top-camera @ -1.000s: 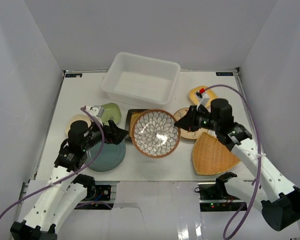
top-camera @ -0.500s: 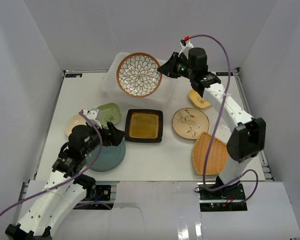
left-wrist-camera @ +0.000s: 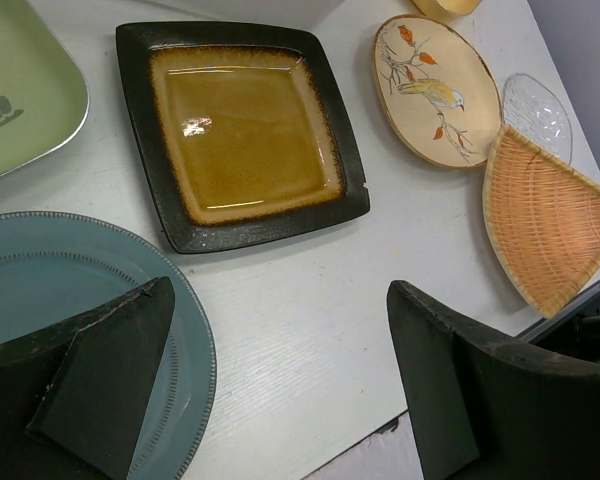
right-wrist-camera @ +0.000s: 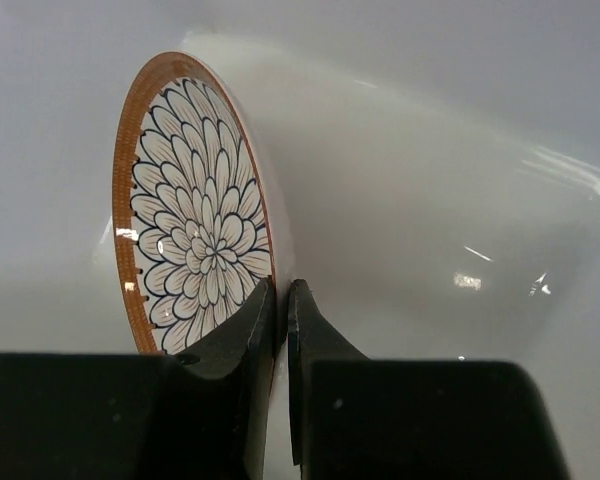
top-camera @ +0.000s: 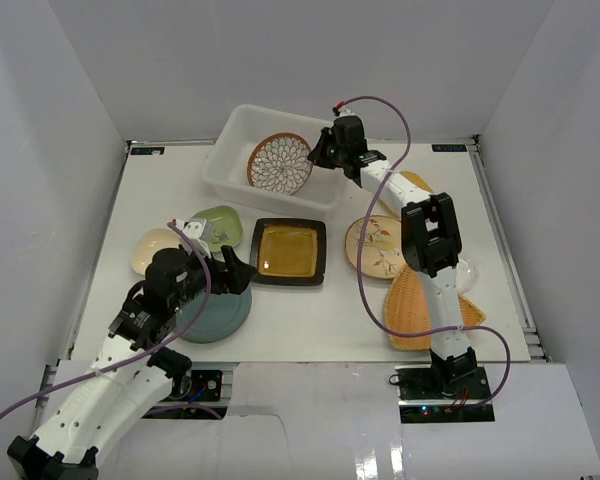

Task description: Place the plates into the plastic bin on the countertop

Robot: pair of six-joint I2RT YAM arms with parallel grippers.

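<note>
The white counter carries everything. At its far side sits the plastic bin, wide enough to take any plate flat.

Eight plates lie on the counter outside the bin:
- the grey-blue round plate, nearest the left arm
- the black-rimmed amber square, just beside it
- the woven tan wedge, on the right
- the cream painted round plate
- the green dish
- a small cream dish
- a small yellow dish
- a clear glass dish

The brown petal-patterned plate is inside the bin. It stands on edge, with its patterned face turned to the left in the wrist view. The right pincer is clenched on its rim, the two fingers pinching the thin edge between them. The pictures do not show whether the lower edge already touches the bin floor.

The left pincer is released and wide apart. One finger hangs over the grey-blue plate's edge and the other over bare counter.

The step in hand looks like setting the petal plate down. It would go best if the right arm lowers until the plate's bottom edge meets the floor. It should then tip the plate face-up toward flat and let go only once it is low, because a drop from on edge could make it roll or chip. Laying it toward one end, clear of the near wall, would leave room for the larger plates. The left arm should hold back from the bin until the right arm has cleared it.
</note>
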